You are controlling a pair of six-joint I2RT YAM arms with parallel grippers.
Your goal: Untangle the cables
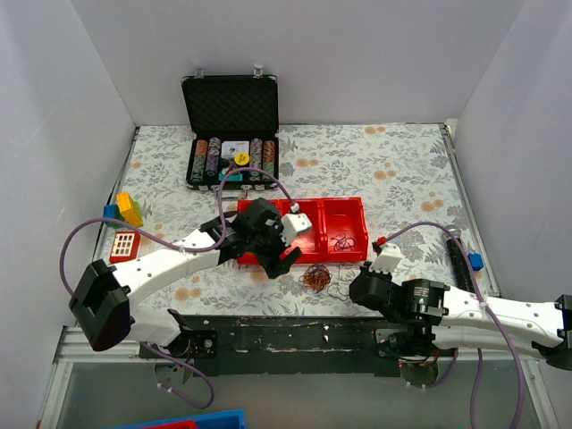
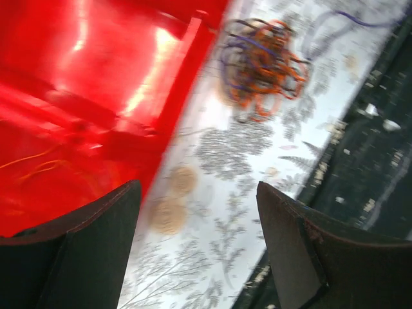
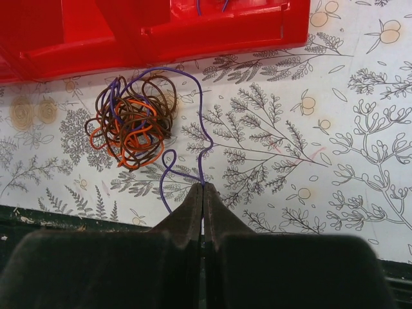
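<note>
Your right pincer [image 3: 203, 192] is squeezed closed, and a purple strand [image 3: 199, 103] runs straight into the seam between its tips, so it looks pinched there. That strand loops back up into the cables [image 3: 132, 125], a little orange, brown and purple clump sitting on the flowery desk [image 3: 335, 129], just in front of the red tray [image 3: 212, 32] and not in it. Your left pincer [image 2: 196, 193] is spread wide with nothing between its fingers, hovering over the tray's near edge, with the clump off to one side. From the top camera the clump lies between your two pincers, near the desk's front edge. A poker chip case [image 1: 231, 134] stands open at the back, well apart.
</note>
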